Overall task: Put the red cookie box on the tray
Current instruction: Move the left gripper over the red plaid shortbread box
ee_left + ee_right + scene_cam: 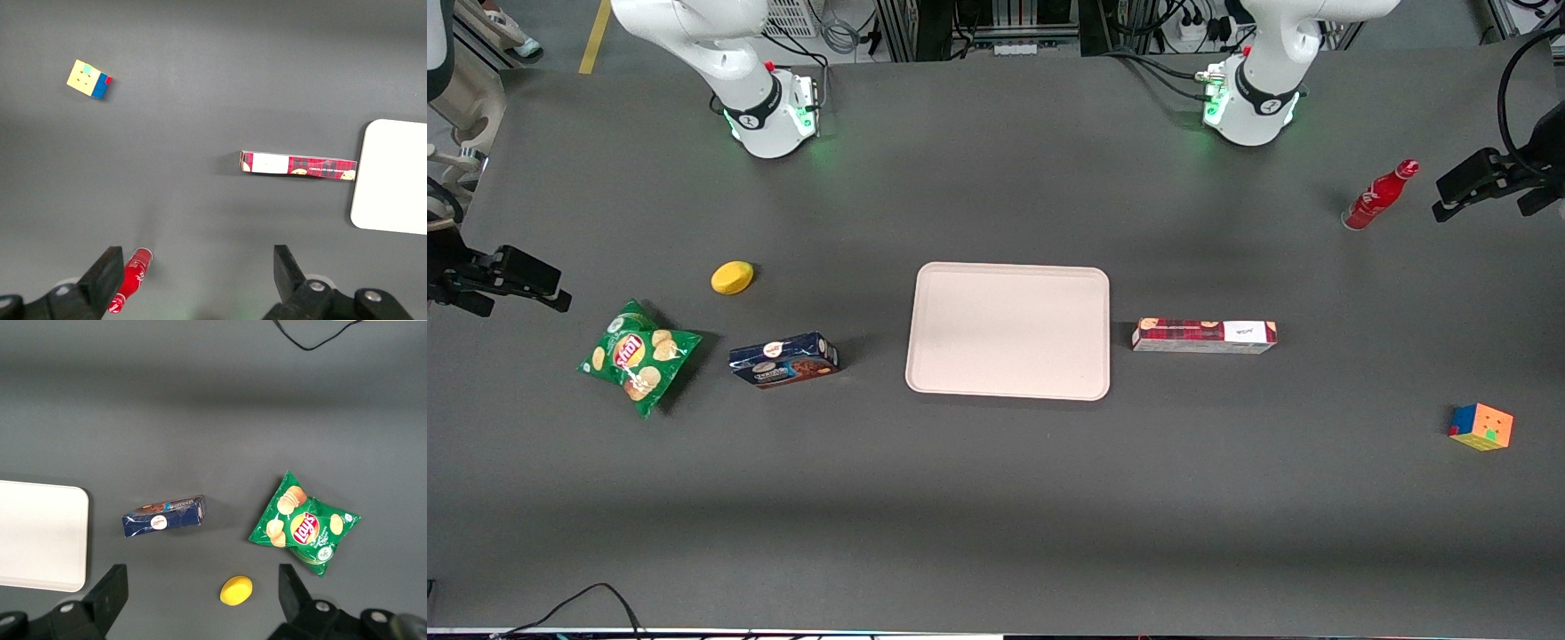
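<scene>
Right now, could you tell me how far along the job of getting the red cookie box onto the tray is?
Nothing is done yet. The red cookie box lies flat on the table beside the tray, toward the working arm's end. In hand: nothing; the claw is open and empty, hanging above the table near the red bottle. Left: reach, grasp, lift, place.

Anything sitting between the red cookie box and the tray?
Nothing visible: the red cookie box lies on the table right beside the tray, bare table between them. The open tool hangs high, near the red bottle.
</scene>
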You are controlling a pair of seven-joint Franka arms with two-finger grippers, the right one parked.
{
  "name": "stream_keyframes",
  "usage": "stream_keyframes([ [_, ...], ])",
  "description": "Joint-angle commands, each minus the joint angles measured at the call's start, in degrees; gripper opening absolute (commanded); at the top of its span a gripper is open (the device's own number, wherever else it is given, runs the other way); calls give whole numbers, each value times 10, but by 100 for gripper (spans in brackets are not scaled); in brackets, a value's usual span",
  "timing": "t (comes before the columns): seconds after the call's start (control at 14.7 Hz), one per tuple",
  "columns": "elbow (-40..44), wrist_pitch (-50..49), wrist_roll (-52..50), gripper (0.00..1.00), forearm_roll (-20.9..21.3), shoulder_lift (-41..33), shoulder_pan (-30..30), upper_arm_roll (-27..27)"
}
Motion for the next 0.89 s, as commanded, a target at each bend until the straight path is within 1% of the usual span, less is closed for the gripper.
stream_keyframes([
  [0.0,3,-11,12,100,1,-1,3,-1],
  [0.27,3,-4,11,100,-3,17,2,-2],
  [0.55,1,-4,20,100,-3,34,-20,-9],
  [0.82,1,29,143,100,-4,69,-26,-13],
])
